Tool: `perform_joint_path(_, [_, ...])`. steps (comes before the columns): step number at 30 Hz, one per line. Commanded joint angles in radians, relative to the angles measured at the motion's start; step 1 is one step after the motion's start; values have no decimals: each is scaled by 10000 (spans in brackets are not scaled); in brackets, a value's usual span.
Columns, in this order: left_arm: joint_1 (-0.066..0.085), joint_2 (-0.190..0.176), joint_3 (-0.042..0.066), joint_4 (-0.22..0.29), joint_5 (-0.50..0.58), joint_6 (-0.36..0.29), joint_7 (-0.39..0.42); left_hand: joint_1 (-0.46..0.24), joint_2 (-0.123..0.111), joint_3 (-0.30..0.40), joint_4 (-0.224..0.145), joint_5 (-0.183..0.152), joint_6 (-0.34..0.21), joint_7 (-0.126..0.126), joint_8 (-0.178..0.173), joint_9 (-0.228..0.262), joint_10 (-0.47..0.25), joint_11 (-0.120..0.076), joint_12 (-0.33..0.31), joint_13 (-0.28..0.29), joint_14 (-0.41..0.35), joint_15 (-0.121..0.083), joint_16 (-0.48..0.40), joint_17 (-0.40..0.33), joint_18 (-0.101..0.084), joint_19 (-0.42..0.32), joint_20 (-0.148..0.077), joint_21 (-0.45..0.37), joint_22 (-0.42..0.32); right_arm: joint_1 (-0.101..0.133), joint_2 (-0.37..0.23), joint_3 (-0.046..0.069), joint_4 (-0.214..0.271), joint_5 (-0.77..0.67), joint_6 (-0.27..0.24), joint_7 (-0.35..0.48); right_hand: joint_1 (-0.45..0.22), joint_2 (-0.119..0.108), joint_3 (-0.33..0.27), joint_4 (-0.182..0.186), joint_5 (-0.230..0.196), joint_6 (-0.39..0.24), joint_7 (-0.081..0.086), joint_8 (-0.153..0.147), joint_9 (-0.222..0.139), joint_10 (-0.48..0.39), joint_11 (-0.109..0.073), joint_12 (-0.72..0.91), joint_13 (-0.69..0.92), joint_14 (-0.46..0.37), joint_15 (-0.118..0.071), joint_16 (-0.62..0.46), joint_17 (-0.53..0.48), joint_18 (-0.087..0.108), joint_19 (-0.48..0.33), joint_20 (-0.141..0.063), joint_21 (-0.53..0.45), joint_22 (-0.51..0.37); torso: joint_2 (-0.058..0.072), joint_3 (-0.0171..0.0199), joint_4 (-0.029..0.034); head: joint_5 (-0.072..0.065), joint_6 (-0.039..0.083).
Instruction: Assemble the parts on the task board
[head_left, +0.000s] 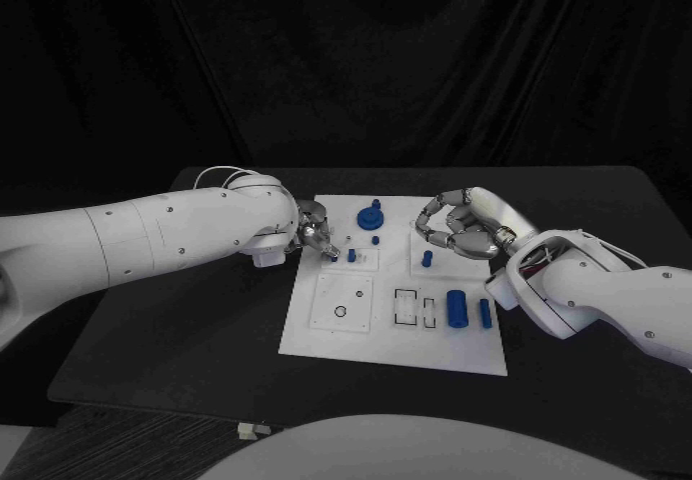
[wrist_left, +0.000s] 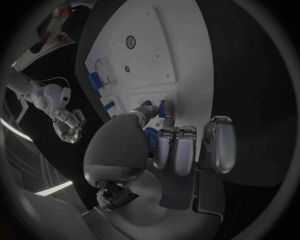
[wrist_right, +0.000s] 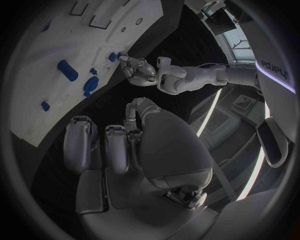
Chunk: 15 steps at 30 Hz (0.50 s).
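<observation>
The white board (head_left: 329, 335) lies flat at the centre of my black worktop (head_left: 173, 350). It carries outlined recesses, a ring mark and several blue parts: a round knobbed part (head_left: 369, 216) near its far edge, a small peg (head_left: 427, 259) by my right hand, and two cylinders lying (head_left: 456, 308) near its right edge. My left hand (head_left: 312, 236) rests at the board's left edge, its fingers (wrist_left: 164, 109) pinching a small blue peg (head_left: 351, 256) standing in the board. My right hand (head_left: 464, 228) hovers over the board's far right corner, fingers curled, holding nothing.
</observation>
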Motion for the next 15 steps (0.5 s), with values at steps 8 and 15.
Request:
perform_joint_path(8, [-78,3,7,-20,-9,188,168,72,224,877,-326,452,-28,-213,238,161,1060,-12,217,2597,1109,-145,140,2679,331,-133,-23,-188,2018,-32,18,8,1,-43,38,-174,-207,-14,439,-13,349,-40,-83,231,-83,1006,3,-121,2523,695,-56,-36,967,105,114,-68,12,2094,1,-3,-7,30,-2])
perform_joint_path(15, [-185,31,7,-76,-9,148,229,81,222,885,-350,448,-36,-210,237,164,1060,-9,217,2597,1109,-143,140,2679,331,-136,-21,-192,2017,-36,25,8,-2,-43,38,-174,-207,-14,439,-13,349,-40,-83,231,-83,1006,3,-121,2523,695,-56,-36,967,105,114,-68,12,2094,-3,0,0,10,-2])
